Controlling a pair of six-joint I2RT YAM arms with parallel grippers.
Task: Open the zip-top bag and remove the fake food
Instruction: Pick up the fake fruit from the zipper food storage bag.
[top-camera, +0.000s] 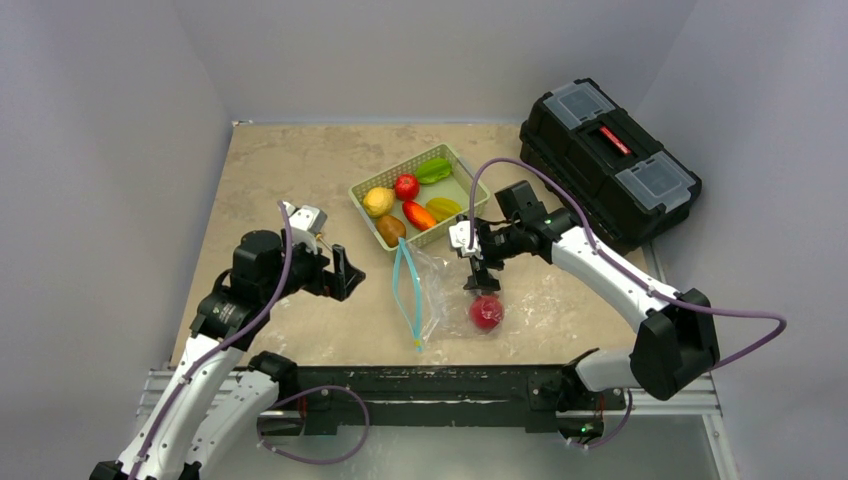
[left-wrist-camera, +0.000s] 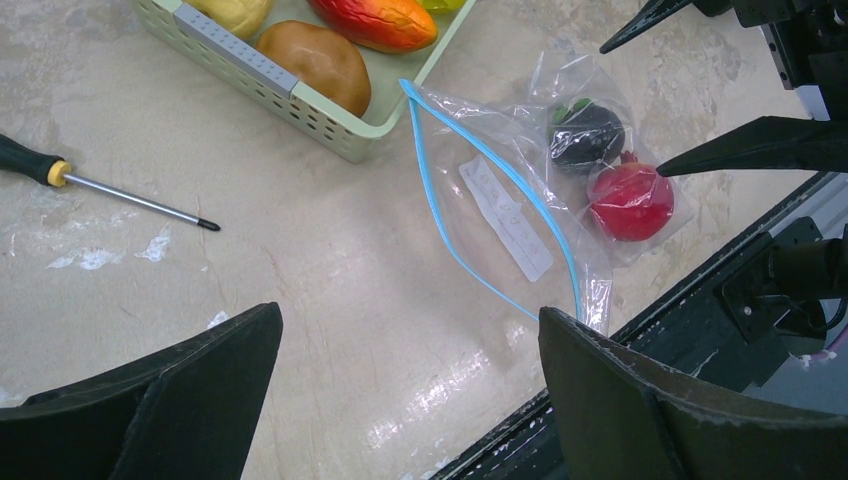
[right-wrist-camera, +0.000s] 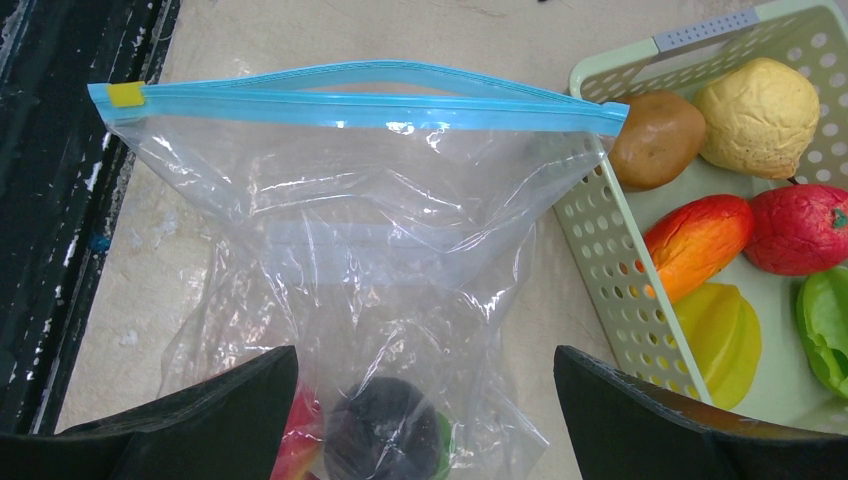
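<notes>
Across the counter (top-camera: 300, 180), at six o'clock from the green basket (left-wrist-camera: 290, 100), the zip-top bag (top-camera: 435, 285) lies flat with its blue mouth gaping, so the opening looks done. Six pieces of fake food sit in the basket. A red piece (top-camera: 486, 312) and a dark piece (left-wrist-camera: 586, 133) are yet to come out. Both sets of jaws stand released and empty: left gripper (left-wrist-camera: 408, 320) at the bag's nine o'clock, right gripper (top-camera: 482, 275) hovering over it.

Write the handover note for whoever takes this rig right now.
Left pincer: open, empty, hovering left of the zip-top bag.
Right pincer: open, empty, above the bag's closed end.
Done: zipper gapes open; six pieces of fake food sit in the green basket.
Left: a red fruit and a dark piece are inside the bag; take them out.
</notes>
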